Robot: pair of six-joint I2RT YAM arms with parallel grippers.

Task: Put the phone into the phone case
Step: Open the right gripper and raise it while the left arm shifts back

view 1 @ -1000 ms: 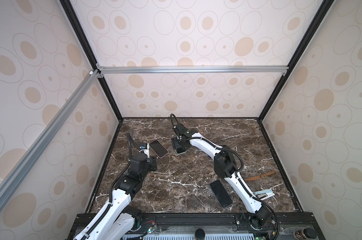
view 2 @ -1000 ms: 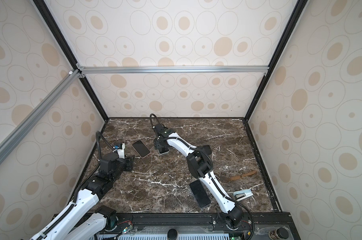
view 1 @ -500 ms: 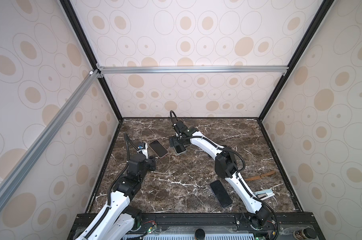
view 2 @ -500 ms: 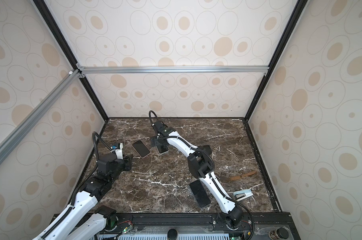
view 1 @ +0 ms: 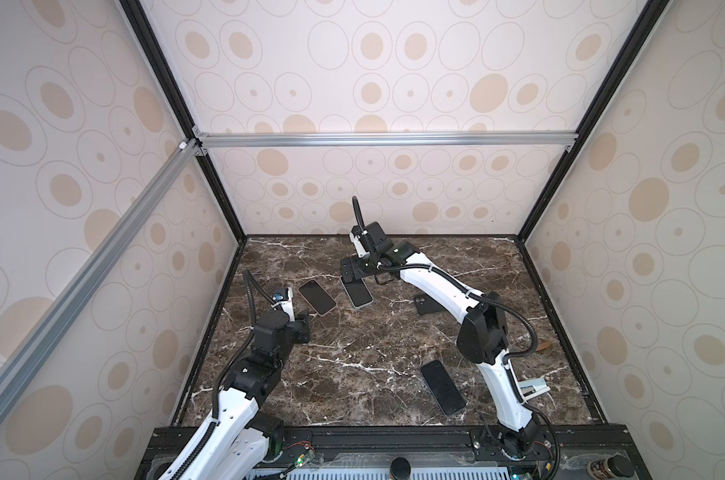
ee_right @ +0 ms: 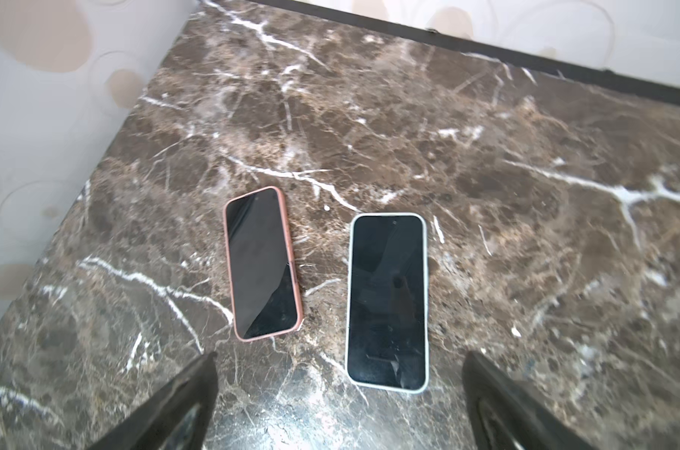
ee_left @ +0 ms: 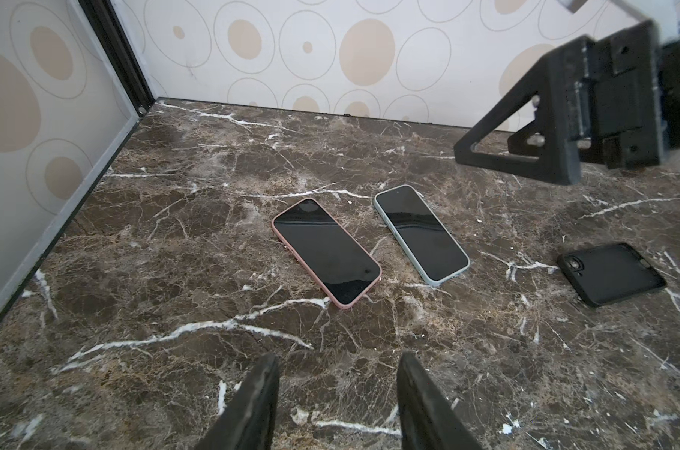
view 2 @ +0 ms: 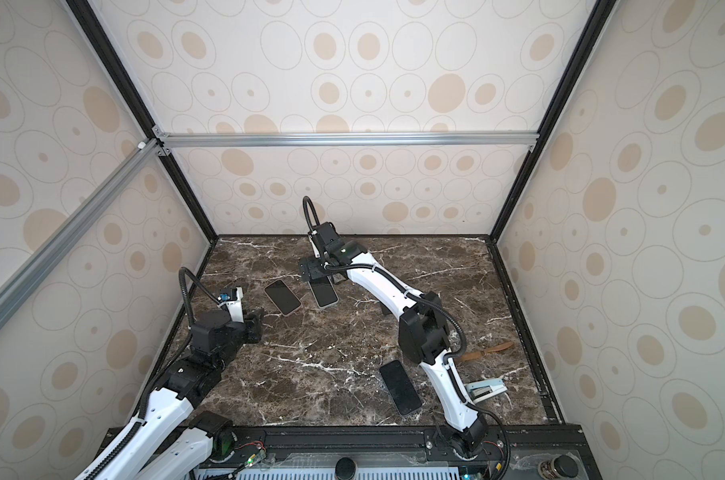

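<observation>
The booth is papered with beige ovals, and its table (view 1: 352, 357) is polished dark brown marble shot through with white veins. Taking the back wall as twelve o'clock, two slim phones with rounded corners lie flat and glass up, side by side but apart, at about eleven: a pink phone (view 1: 317, 296) in a soft-looking rubbery sleeve, and just to its right a pale blue phone (view 1: 356, 292). The right gripper (ee_right: 340, 374) hangs above the far end of the pale blue phone, its black fingers (ee_right: 198, 385) spread wide and holding nothing. The left gripper (ee_left: 338, 374) is held well up at nine o'clock, pointing towards the pink phone, its fingers (ee_left: 262, 385) a moderate way apart with only bare marble between them. The black case (ee_left: 611, 272), matte and empty with a camera cut-out at one corner, lies near two o'clock, partly under the right arm in a top view. The bare phone (view 1: 442, 387), a glossy black slab with no sleeve, lies flat at five o'clock, well apart from the case. A brown strap (view 2: 487, 351) rests near the edge at four.
</observation>
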